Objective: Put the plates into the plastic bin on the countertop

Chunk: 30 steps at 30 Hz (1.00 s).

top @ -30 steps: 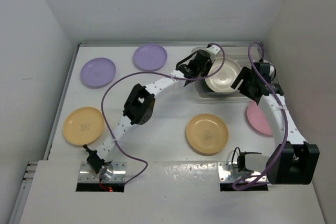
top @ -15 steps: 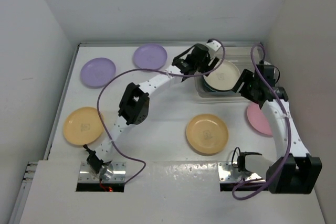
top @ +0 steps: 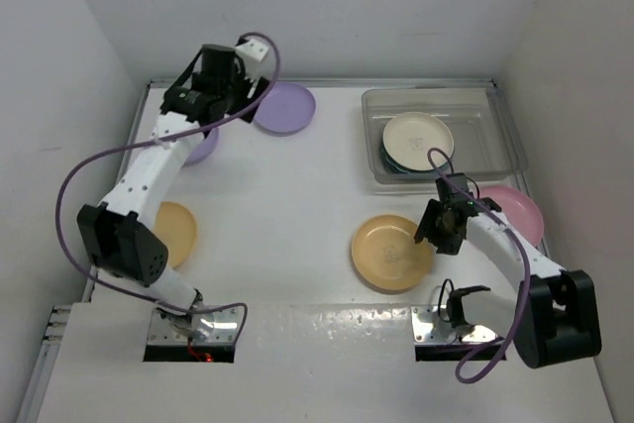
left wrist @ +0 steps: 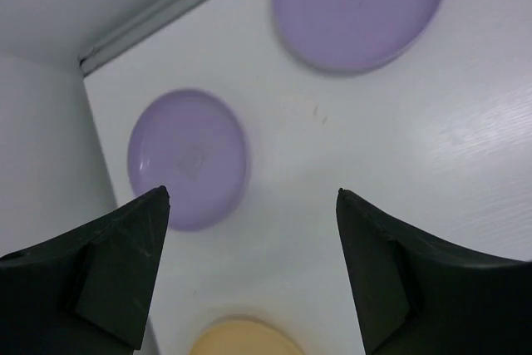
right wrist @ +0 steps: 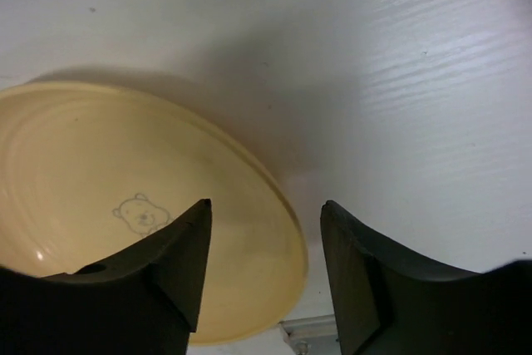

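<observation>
The clear plastic bin (top: 485, 121) stands at the back right and holds a cream plate (top: 418, 139) on top of dark teal plates (top: 390, 161). My left gripper (top: 191, 111) (left wrist: 253, 197) hangs open and empty high above the back left corner. Below it lie two lavender plates (left wrist: 187, 160) (left wrist: 357, 6) and a yellow plate (left wrist: 237, 337). My right gripper (top: 436, 232) (right wrist: 266, 205) is open low over the middle yellow plate (top: 388, 253) (right wrist: 125, 197). That plate's right rim lies between its fingers. A pink plate (top: 517, 213) rests right of that arm.
The white countertop (top: 297, 195) is walled at the left, back and right. The left arm (top: 149, 170) covers part of the near lavender plate (top: 204, 146) and the left yellow plate (top: 178, 235). Metal mount plates (top: 193, 329) sit at the front edge.
My left arm has let the cream plate drop into the bin and swung to the back left corner, now open. My right arm has come from the bin down to the middle yellow plate, jaws narrowing.
</observation>
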### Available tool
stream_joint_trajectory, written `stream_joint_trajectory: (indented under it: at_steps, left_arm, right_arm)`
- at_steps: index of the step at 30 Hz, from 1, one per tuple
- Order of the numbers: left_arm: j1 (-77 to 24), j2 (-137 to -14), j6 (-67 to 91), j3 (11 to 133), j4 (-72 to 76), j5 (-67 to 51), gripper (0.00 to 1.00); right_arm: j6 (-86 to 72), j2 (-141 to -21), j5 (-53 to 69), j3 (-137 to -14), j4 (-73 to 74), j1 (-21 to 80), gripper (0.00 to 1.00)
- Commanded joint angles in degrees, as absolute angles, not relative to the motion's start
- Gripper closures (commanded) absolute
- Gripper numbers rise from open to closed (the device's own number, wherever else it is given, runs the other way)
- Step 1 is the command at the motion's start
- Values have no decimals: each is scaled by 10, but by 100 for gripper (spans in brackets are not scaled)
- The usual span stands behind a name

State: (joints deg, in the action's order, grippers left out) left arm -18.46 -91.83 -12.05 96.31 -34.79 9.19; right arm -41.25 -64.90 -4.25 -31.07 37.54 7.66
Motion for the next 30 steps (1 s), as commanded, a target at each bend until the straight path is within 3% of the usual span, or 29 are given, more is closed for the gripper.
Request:
stream_joint_trajectory:
  at_steps: [1,5,8,14,19,25,30]
  left_arm:
    - [-129,-851,-148,878,-385,120,17]
    - [-55,-780,-148,812,-385,120,17]
    - [-4,-750,-142,782,-385,107,17]
    - [76,-732,-137,763,-385,68,17]
    - [109,-738,-132,758,-385,49,17]
    - [120,-744,-132,768,-385,38,17]
    - [120,-744,-132,768,-385,33,17]
  right_arm:
    - [-424,-680,-60,-296,314,89,47]
    - [-421,-701,-55,-275,289,108,70]
    - [-416,-697,-80,-283,302,144,100]
    - [-324,-661,-37,-342,313,272,100]
    - [-305,-691,48,-517,279,318,100]
    - [-347,-837,27,-761,295,223,100]
    - [-429,-948,-61,-846,344,79,100]
